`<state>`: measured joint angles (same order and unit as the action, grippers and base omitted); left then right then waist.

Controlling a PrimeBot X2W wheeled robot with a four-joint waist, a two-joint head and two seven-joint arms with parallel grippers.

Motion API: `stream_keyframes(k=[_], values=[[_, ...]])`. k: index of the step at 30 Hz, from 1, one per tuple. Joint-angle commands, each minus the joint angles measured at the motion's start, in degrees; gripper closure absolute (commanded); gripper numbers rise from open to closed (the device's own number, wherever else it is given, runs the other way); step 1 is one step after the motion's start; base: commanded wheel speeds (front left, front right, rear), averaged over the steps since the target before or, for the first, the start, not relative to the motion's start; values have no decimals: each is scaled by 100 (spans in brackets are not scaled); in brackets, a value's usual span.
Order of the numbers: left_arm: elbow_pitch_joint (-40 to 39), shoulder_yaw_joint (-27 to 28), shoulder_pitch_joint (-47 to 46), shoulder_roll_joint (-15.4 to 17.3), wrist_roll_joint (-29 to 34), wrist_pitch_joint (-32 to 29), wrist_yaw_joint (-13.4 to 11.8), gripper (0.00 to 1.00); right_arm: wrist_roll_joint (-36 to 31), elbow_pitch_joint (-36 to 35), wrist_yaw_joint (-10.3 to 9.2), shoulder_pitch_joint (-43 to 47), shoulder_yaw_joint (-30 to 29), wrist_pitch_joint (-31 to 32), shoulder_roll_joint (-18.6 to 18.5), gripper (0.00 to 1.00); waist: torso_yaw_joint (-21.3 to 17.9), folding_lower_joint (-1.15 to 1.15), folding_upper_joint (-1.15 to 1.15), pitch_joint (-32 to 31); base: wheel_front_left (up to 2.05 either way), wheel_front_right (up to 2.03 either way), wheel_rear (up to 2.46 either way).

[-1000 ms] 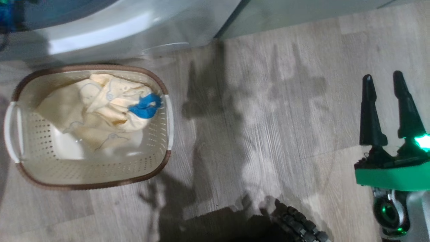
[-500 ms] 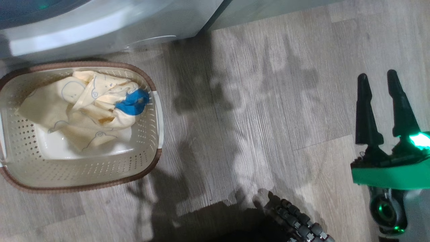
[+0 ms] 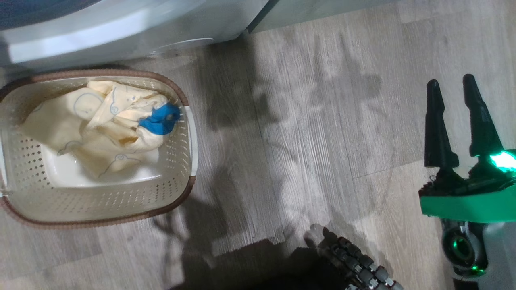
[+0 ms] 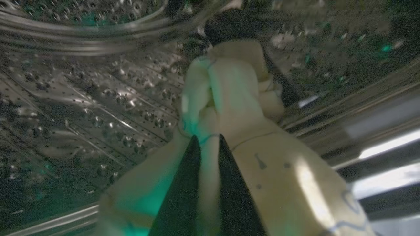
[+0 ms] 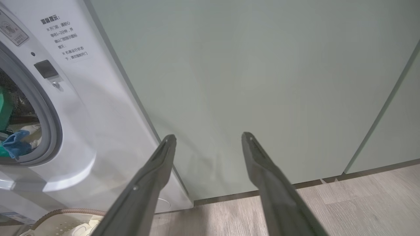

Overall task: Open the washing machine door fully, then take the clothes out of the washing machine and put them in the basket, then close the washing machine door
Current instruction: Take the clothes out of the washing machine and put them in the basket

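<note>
Inside the metal drum of the washing machine (image 5: 92,98), my left gripper (image 4: 207,137) is shut on a fold of the cream clothes (image 4: 236,98). A blue piece of the clothes (image 5: 14,147) lies behind the grey gasket. On the floor in front of the washing machine (image 3: 121,24) stands the basket (image 3: 100,73), holding a cream garment with a blue cuff (image 3: 100,121); its rim (image 5: 65,213) also shows in the right wrist view. My right gripper (image 3: 450,80) hangs open over bare floor, far right of the basket, and faces the cabinet (image 5: 209,137). The washing machine door is out of view.
Pale green cabinets (image 5: 262,82) stand directly right of the machine. Wood-look floor (image 3: 302,121) spreads between the basket and my right gripper. A dark roller wheel (image 3: 358,266) of the robot sits at the bottom edge.
The head view has shifted, so the basket sits further left in the picture. The garment in the basket lies as before, and the right gripper stays open.
</note>
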<state>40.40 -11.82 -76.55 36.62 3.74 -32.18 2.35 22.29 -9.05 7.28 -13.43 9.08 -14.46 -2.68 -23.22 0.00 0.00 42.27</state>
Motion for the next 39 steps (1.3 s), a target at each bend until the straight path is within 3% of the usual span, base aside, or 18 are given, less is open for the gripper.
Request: stream_keyframes(k=[1, 9, 15, 24, 39], values=[[-320, 126, -24, 296, -102, 111, -39, 100, 29, -191, 21, -13, 36, -54, -20, 0, 40, 0, 0, -22, 0, 0, 0], [-812, 275, 262, -3, -492, 1013, -203, 100, -181, -181, 21, -17, -91, -54, -20, 0, 273, 0, 0, -200, 0, 0, 0], [-1307, 471, 799, -397, -943, 2023, -335, 100, -394, -195, 21, 50, -251, -54, -20, 0, 510, 0, 0, -425, 0, 0, 0], [-2466, 754, 2063, -985, -1446, 3167, -737, 100, -729, -222, 21, 193, -439, -54, -20, 0, 883, 0, 0, -782, 0, 0, 0], [-4525, 760, 4286, -1602, -1805, 4352, -972, 100, -1161, -260, 21, 525, -648, -54, -20, 0, 1650, 0, 0, -1532, 0, 0, 0]])
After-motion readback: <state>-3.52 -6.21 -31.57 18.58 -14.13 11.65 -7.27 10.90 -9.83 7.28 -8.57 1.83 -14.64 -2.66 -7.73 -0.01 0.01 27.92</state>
